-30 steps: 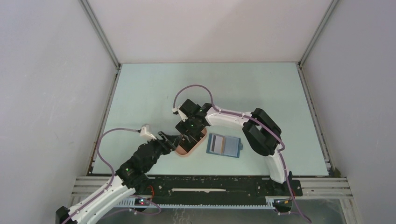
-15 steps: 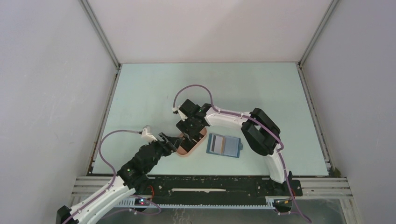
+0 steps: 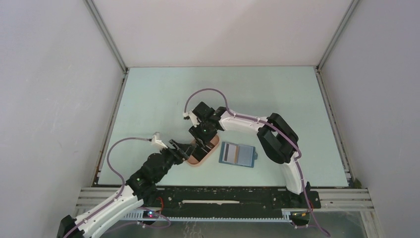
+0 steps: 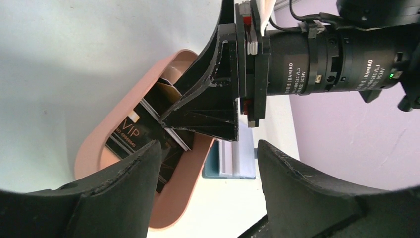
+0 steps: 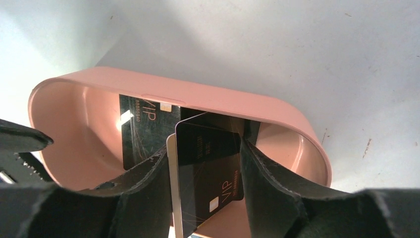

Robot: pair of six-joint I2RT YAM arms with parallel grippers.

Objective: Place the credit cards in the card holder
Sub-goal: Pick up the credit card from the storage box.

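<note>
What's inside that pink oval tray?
The pink oval tray holds one black VIP card lying loose and a second black card tilted, between the part-open jaws of the right gripper. Its fingers hide anything beneath.

- "VIP", pale lettering on the flat black plastic card [image 4: 130, 136] lying in the pink oval plastic tray [image 4: 99, 144].
- "VIP" again on a second black card [image 5: 210, 168], standing tilted in that tray.
- "DAMIAO" on the black cylindrical motor housings [image 4: 297, 64]; the smaller print beside it is unreadable.

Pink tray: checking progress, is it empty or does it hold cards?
Holds cards. One black VIP card lies in the pink tray; a second black card stands inside it, between the right hand's part-open fingers.
</note>
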